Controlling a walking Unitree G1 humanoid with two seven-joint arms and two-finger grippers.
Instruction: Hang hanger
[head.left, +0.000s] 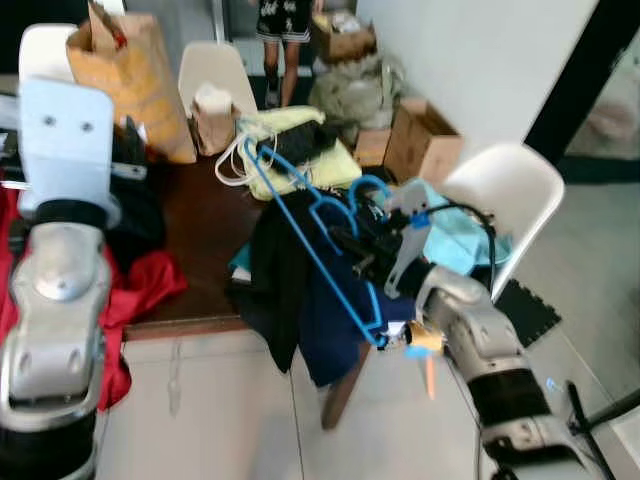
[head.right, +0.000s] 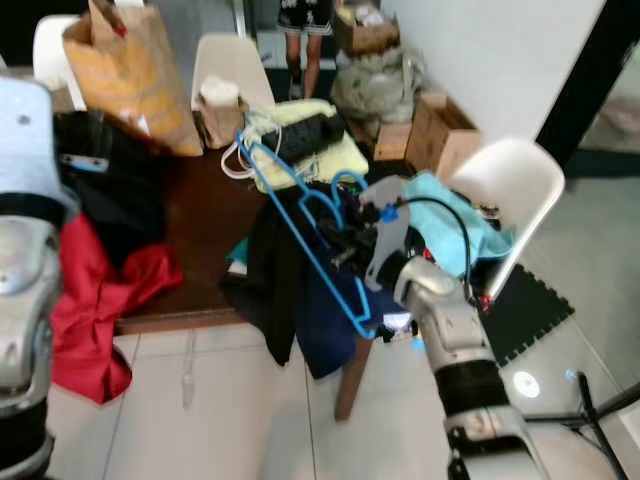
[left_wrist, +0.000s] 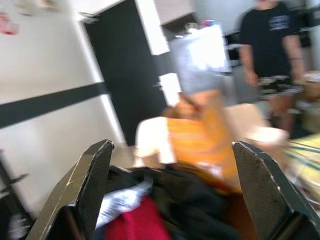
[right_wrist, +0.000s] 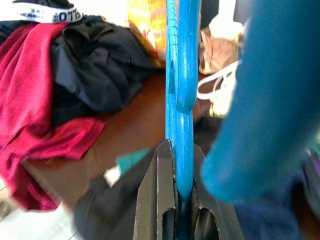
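Observation:
A blue plastic hanger (head.left: 318, 246) is held tilted above the dark wooden table's (head.left: 205, 235) right end, its hook curling near my wrist. My right gripper (head.left: 352, 246) is shut on the blue hanger (right_wrist: 181, 125), whose bar runs straight between the two black fingers (right_wrist: 159, 200). Dark clothes (head.left: 290, 290) drape off the table's edge below it. My left gripper (left_wrist: 175, 195) is raised at the left, open with nothing between its fingers, facing a pile of black and red clothes (left_wrist: 150, 210).
A white chair (head.left: 505, 195) with a teal cloth stands at the right. On the table lie red and black clothes (head.left: 140, 270), a brown paper bag (head.left: 130, 70), a yellow cloth and white hangers. Cardboard boxes (head.left: 420, 140) and a standing person (head.left: 285, 30) are beyond.

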